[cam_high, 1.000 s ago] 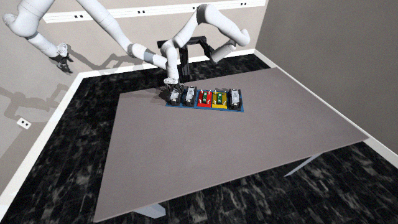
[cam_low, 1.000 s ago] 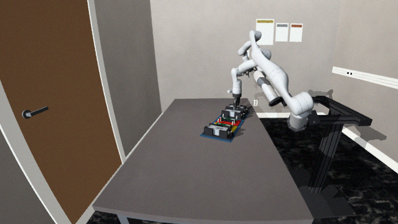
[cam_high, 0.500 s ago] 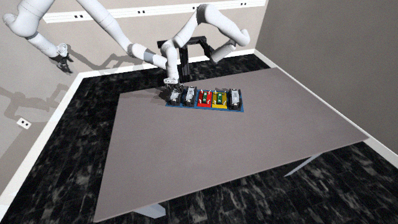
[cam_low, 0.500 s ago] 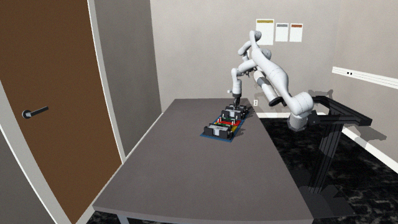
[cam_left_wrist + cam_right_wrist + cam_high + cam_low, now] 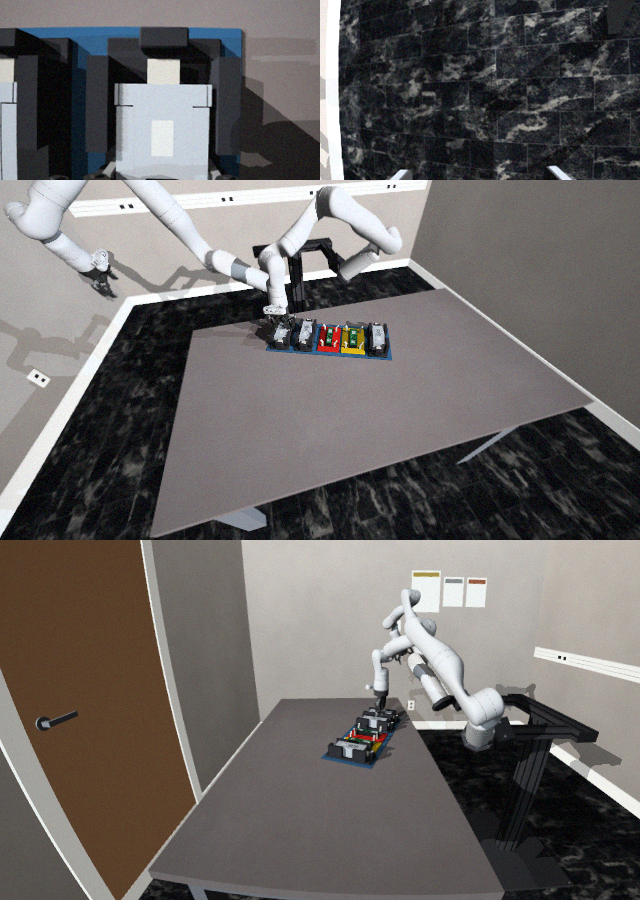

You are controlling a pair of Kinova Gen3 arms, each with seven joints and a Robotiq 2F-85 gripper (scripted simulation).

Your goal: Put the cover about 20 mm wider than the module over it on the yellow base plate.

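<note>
The end cover [image 5: 281,336] [image 5: 134,137], light grey, sits in its black holder. My left gripper [image 5: 281,323] [image 5: 381,704] [image 5: 162,173] is shut on it, a fingertip against each side wall; the walls look pressed slightly inward. A second cover [image 5: 306,331] [image 5: 8,132] sits in the adjacent holder. A third cover [image 5: 378,336] [image 5: 352,746] sits in the holder at the other end, beside the yellow plate [image 5: 353,350]. The green module [image 5: 353,337] on that plate is uncovered. My right gripper [image 5: 112,286] [image 5: 478,170] is open and empty, away from the table.
The red plate [image 5: 328,349] with another green module [image 5: 330,337] and white posts lies between the second cover's holder and the yellow plate. White posts also stand on the yellow plate. All sit on one blue board [image 5: 327,355] near the table's edge by the arm stand.
</note>
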